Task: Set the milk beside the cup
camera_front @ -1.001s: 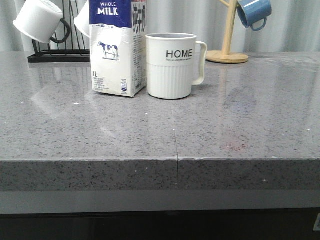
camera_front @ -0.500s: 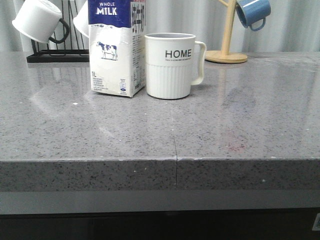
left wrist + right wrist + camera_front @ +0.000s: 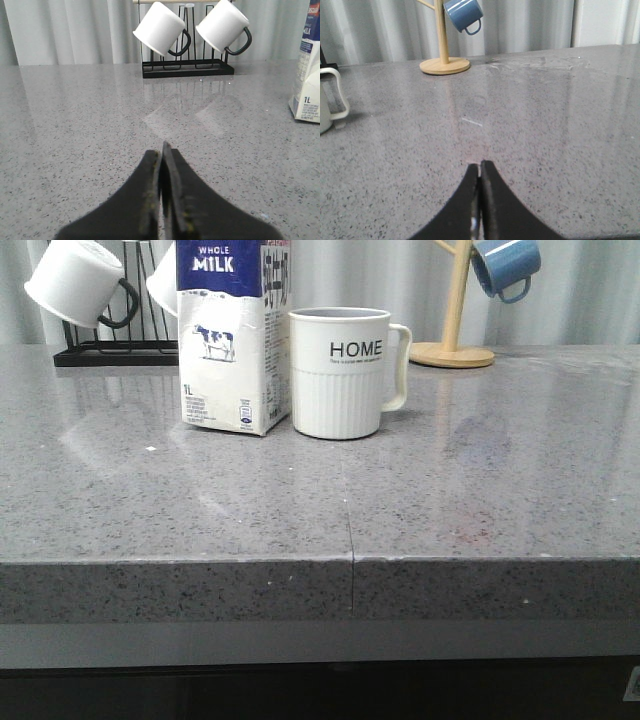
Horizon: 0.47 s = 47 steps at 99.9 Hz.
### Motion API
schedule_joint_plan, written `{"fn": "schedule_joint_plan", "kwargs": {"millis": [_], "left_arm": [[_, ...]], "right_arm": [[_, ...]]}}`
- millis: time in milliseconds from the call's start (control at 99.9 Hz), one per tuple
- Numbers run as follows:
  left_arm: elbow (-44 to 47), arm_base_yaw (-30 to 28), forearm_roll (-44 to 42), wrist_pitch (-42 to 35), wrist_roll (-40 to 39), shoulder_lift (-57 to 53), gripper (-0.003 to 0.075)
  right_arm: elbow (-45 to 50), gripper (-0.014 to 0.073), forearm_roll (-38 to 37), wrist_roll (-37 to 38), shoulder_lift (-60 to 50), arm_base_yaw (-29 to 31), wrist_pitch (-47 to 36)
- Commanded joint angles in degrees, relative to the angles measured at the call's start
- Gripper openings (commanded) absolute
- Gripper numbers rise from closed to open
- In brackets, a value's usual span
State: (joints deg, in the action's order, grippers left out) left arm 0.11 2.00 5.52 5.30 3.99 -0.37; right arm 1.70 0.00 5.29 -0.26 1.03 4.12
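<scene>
The milk point(image 3: 230, 335) is a tall white carton with a dark blue top band and a cow picture. It stands upright on the grey counter, touching or nearly touching the left side of the cup point(image 3: 342, 370). The cup is a cream-white ribbed mug with "HOME" lettering, its handle to the right. The milk's edge also shows in the left wrist view point(image 3: 307, 75), and the cup's handle in the right wrist view point(image 3: 332, 95). My left gripper point(image 3: 161, 152) is shut and empty over bare counter. My right gripper point(image 3: 479, 167) is shut and empty over bare counter. Neither gripper shows in the front view.
A black rack point(image 3: 110, 352) with two white mugs point(image 3: 160, 29) stands at the back left. A wooden mug tree point(image 3: 455, 345) holds a blue mug point(image 3: 505, 265) at the back right. The counter's front edge point(image 3: 350, 560) runs across the front view.
The front view has shifted very slightly; the milk and cup stand in the same places relative to each other.
</scene>
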Motion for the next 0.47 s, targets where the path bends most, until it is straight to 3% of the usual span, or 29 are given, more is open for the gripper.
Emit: {"fn": "schedule_joint_plan", "kwargs": {"millis": [0,460], "left_arm": [[2.38,0.02,0.15,-4.66,-0.46,-1.83,-0.0021],[2.38,0.02,0.15,-4.66,-0.46,-1.83,-0.0021]], "right_arm": [[-1.12,-0.0025,-0.97,-0.73,-1.32,0.49,-1.92],[-1.12,-0.0025,-0.97,-0.73,-1.55,0.49,-1.75]]}}
